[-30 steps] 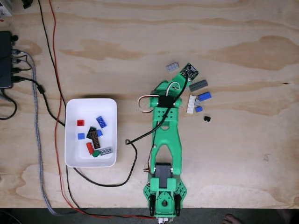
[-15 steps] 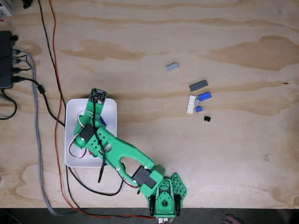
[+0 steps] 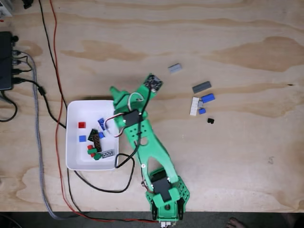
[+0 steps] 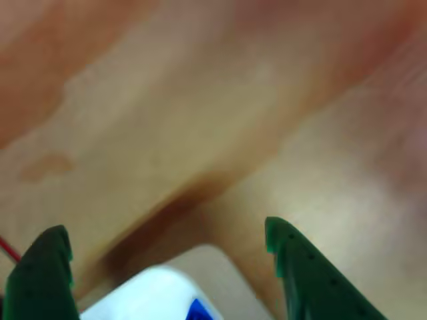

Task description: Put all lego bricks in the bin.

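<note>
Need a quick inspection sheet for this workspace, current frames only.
Surface: plywood table, bare wood.
Job's things: white bin holds about ten bricks; seven loose bricks lie right of the arm in the fixed view.
Clutter: nothing seen.
Gripper: gripper open, empty, above the bin's corner.
Cables: black, red and braided cables run along the left; one passes under the bin.
Surroundings: black box at left edge.
</note>
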